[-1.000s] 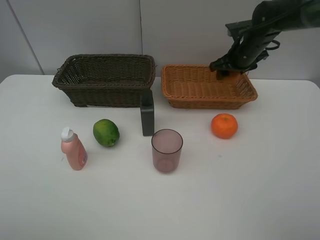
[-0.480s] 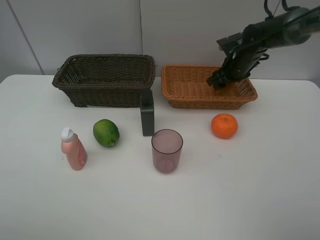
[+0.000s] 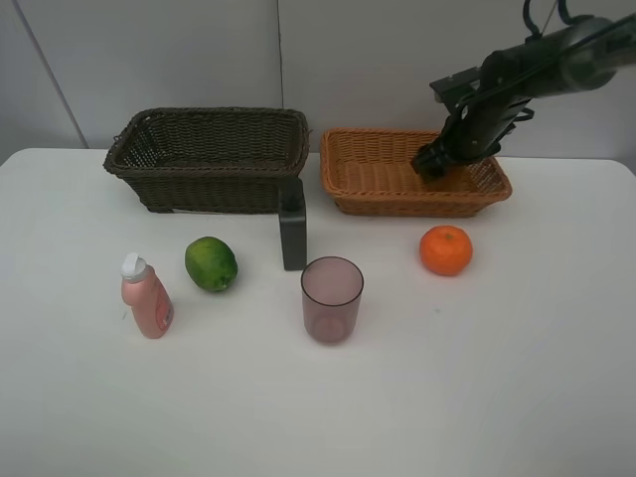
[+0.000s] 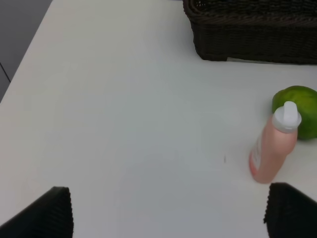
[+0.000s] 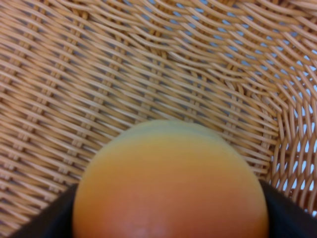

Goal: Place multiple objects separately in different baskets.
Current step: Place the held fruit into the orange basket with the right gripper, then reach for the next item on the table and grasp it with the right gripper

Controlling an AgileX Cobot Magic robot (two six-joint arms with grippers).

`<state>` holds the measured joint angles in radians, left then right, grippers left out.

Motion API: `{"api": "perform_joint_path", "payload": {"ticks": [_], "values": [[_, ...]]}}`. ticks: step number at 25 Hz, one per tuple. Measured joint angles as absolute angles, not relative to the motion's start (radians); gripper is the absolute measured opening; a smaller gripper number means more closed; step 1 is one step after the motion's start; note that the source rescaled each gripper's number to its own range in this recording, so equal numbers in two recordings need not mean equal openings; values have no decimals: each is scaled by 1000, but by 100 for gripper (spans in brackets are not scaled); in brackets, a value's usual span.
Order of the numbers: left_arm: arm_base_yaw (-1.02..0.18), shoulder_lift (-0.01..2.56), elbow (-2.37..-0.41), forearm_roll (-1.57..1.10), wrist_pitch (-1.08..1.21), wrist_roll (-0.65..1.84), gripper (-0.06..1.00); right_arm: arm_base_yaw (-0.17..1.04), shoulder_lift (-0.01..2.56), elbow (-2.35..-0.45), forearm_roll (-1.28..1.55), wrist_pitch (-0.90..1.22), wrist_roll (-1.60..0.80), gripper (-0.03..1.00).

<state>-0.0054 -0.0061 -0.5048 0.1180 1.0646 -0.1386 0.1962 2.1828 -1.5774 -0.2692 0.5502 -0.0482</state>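
Observation:
My right gripper point(image 3: 432, 164) is down inside the light orange-tan basket point(image 3: 397, 197), right of its middle. It is shut on the red-orange peach-like fruit point(image 5: 168, 183), which fills the right wrist view just above the wicker floor. The orange point(image 3: 445, 249) lies on the table in front of that basket. The green round fruit point(image 3: 211, 263), pink white-capped bottle point(image 3: 147, 298), dark green bottle point(image 3: 293, 227) and purple cup point(image 3: 331, 298) stand on the table. The dark brown basket point(image 3: 209, 184) is at the back left. My left gripper point(image 4: 168, 213) is open, well above the table, left of the pink bottle point(image 4: 272, 148).
The white table point(image 3: 497, 378) reaches a pale wall behind the baskets. The dark green bottle stands right against the dark basket's front right corner. The green fruit point(image 4: 302, 106) sits just behind the pink bottle in the left wrist view, with the dark basket point(image 4: 252, 34) beyond.
My right gripper has come down and slightly left from above the light basket's far rim into the basket with the fruit. Nothing else has moved.

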Motion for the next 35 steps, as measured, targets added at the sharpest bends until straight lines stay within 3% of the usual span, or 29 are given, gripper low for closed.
{"api": "perform_joint_path", "payload": {"ticks": [3,6,18,35], "values": [[-5,-6,-505,118,1065,-139,100,196,2183,-1577,-269,549,-48,90],[-5,-6,-505,118,1065,-139,100,196,2183,-1577,-269,553,-48,98],[-5,-6,-505,118,1065,-139,100,196,2164,-1577,-248,594,-48,100],[-5,-6,-505,118,1065,-139,100,196,1868,-1561,-141,850,-48,100]]}}
